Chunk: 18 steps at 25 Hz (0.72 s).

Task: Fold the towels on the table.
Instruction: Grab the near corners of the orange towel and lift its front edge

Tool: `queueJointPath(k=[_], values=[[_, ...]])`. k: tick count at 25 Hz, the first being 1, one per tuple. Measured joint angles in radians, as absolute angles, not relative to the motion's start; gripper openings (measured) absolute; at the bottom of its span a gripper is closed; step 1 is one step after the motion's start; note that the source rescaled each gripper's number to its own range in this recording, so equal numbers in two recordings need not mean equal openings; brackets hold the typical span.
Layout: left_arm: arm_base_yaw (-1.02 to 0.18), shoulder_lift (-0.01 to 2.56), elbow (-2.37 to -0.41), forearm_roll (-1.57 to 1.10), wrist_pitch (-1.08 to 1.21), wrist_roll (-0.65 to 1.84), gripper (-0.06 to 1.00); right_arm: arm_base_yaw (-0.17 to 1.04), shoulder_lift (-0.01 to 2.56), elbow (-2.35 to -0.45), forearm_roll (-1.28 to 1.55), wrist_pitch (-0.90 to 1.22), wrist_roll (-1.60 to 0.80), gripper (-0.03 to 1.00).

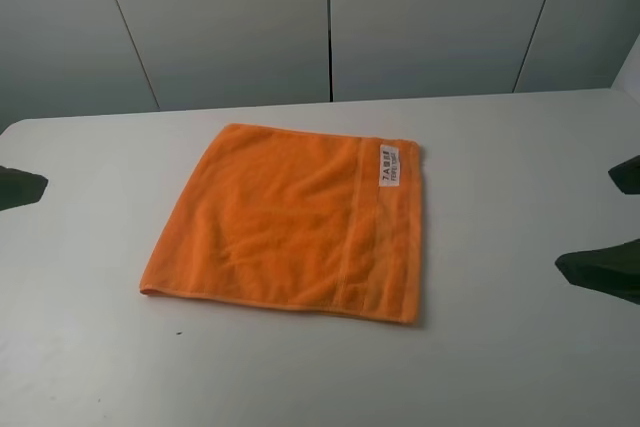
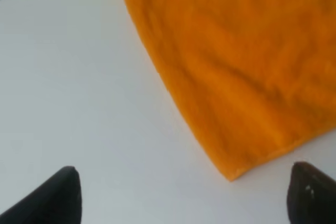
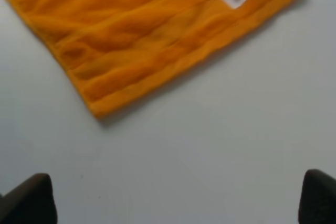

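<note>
1. A white table (image 1: 520, 137) is sitting before grey panels (image 1: 230, 17).
2. The orange towel (image 1: 300, 222) is lying flat mid-table, label (image 1: 389, 165) facing up.
3. The left gripper (image 2: 184, 182) and right gripper (image 3: 178, 179) are hovering beside it, jaws spread wide, holding nothing.
</note>
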State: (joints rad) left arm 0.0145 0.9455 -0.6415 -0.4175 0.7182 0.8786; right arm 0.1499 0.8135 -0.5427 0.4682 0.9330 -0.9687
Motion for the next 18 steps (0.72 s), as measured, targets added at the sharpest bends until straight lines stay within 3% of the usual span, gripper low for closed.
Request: queueJointPath(k=[4,8,18], values=[[-0.034,1.165,-0.718,-0.418,0.711,0.995,1.0,0.291,1.017,-0.57,0.484,0.822,-1.035,1.0],[-0.161,1.308,-0.781,-0.381,0.706,1.117,1.0,0.462,1.193,-0.631,0.408,0.766,-1.037,1.0],[-0.38,1.489,-0.802,-0.132,0.723,1.15,1.0,0.779,1.451,-0.657,0.325,0.699,-1.021,1.0]])
